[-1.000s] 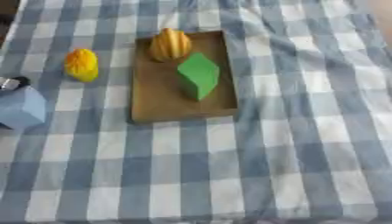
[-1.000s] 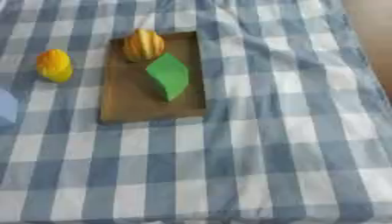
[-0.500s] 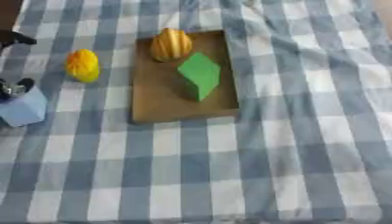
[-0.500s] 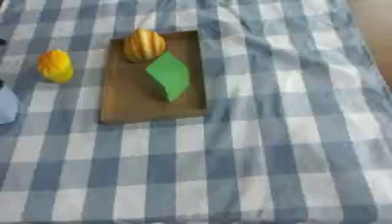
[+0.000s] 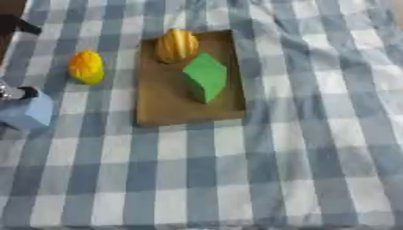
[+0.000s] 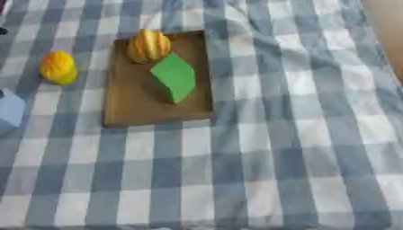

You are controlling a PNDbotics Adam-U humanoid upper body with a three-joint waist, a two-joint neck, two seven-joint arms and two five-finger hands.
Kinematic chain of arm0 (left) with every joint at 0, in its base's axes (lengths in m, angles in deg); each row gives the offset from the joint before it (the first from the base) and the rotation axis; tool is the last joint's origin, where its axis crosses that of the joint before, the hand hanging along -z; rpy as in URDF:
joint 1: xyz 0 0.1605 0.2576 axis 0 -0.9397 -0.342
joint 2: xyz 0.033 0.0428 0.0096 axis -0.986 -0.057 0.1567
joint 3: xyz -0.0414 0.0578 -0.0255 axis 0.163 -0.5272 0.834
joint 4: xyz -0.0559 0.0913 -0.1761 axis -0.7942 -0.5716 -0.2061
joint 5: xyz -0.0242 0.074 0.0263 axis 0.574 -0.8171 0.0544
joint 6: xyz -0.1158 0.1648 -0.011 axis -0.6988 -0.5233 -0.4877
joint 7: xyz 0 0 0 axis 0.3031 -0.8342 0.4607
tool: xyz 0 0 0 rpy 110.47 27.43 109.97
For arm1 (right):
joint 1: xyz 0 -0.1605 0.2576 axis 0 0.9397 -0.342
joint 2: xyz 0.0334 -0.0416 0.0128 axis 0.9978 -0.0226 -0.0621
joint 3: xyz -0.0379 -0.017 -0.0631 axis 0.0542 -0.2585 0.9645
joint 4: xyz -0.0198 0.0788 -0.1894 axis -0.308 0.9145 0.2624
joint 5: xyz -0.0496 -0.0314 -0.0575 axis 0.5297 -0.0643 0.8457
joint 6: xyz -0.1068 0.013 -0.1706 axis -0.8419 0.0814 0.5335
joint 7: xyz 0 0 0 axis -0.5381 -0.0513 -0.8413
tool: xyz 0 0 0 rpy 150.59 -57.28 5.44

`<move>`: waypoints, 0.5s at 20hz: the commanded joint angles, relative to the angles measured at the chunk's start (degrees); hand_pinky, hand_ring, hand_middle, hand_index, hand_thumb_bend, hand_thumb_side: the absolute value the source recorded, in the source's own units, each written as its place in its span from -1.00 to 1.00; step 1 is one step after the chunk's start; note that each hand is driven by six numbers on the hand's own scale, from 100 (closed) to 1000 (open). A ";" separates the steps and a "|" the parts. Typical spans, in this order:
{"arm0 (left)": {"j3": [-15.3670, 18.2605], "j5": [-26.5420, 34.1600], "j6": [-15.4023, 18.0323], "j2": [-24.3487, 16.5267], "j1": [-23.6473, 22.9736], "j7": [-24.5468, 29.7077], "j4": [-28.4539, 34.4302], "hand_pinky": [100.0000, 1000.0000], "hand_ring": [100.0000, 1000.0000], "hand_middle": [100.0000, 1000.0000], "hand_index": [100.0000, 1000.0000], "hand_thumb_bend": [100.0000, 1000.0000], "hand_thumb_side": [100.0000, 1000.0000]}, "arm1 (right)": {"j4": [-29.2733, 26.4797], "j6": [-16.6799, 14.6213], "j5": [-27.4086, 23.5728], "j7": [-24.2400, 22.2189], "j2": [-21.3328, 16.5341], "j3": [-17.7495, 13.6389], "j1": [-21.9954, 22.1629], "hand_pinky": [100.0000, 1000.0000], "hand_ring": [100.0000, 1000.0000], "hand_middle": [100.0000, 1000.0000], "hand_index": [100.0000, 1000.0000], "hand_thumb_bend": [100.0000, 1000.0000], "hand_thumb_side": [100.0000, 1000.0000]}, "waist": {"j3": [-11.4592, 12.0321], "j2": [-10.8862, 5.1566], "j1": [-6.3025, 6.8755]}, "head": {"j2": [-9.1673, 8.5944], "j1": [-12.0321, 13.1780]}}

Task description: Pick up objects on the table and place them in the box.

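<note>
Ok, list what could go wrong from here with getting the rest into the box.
The yellow object lies on wrinkled checked cloth; being rounded, it may roll when touched.

The box is shallow and already holds the orange ribbed object and the green block, so a new piece set near them could knock one out.

The pale blue block sits at the view's left edge beside part of the left hand, so its grasp is hard to judge.

The left hand (image 5: 14,92) and the pale blue block (image 5: 28,112) have stayed at the left edge.
</note>
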 commanded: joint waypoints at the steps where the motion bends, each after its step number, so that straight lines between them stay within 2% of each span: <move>1: 1.61 -0.93 -1.22 -3.14 -0.03 3.12 1.25 1.00 0.92 0.74 0.90 0.33 -0.66 | -0.07 -0.02 0.03 0.27 -1.95 -0.46 -0.39 0.60 0.41 0.28 0.61 -1.00 0.58 | 0.00 -1.36 -0.19 | -0.26 0.09; 10: 3.58 -5.41 -4.25 0.02 3.14 11.80 -3.35 1.00 0.92 0.74 0.91 0.26 -0.68 | 0.02 0.00 -0.03 0.44 -1.71 -0.63 0.20 0.60 0.41 0.28 0.61 -1.00 0.60 | -0.50 -1.22 -0.62 | -0.65 0.81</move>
